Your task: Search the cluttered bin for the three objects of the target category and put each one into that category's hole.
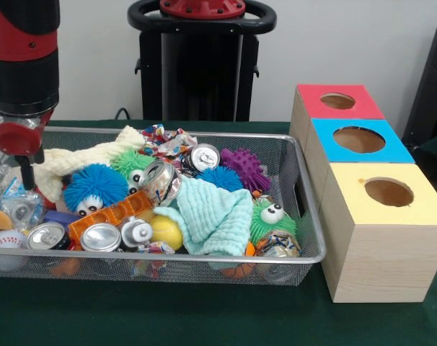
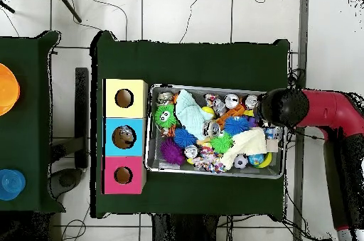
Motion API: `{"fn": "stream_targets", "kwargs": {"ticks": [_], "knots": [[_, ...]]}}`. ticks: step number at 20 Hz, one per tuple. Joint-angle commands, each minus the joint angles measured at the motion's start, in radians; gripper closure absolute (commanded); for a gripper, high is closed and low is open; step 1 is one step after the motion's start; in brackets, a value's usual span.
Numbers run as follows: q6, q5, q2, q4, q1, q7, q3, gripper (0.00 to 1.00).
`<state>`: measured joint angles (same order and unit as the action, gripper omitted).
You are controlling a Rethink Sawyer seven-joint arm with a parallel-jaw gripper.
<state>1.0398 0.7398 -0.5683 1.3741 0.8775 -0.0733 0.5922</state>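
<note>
The pincer (image 1: 25, 173) hangs at the tip of the red and black arm (image 2: 313, 110), low over 1 end of the cluttered bin (image 1: 204, 134). It is wide open, though the dark tip is half lost in the toys. It does not look like it holds anything, but I am not sure.

Just under the pincer lies 1 see-through bottle (image 1: 16, 205) with a blue-and-white label. It rests against the bin's end wall. A cream cloth (image 1: 74, 162) and a blue fuzzy ball (image 1: 96, 186) sit right beside it.

I think the job now is to grab this bottle. To do it well, the pincer should come straight down on the middle of the bottle and keep off the cloth. The bottle is thin and crinkly, so a soft squeeze looks best.

A crumpled can seems to lie at the other end of the bin, in the front corner.

The hole (image 1: 359, 139) is in the blue box (image 1: 391, 150), past the bin's other end, well apart from the pincer. In the view from above, something pale shows inside it.
</note>
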Motion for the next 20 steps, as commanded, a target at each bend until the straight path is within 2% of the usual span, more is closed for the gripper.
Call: {"fn": "stream_targets", "kwargs": {"ticks": [1,7,20], "knots": [[0.009,0.048,0.060,-0.016,0.033,0.083,-0.035,0.00],[0.019,0.068,0.098,-0.030,0.031,0.071,-0.052,0.00],[-0.035,0.087,0.144,-0.035,0.044,0.059,-0.051,0.00]]}}
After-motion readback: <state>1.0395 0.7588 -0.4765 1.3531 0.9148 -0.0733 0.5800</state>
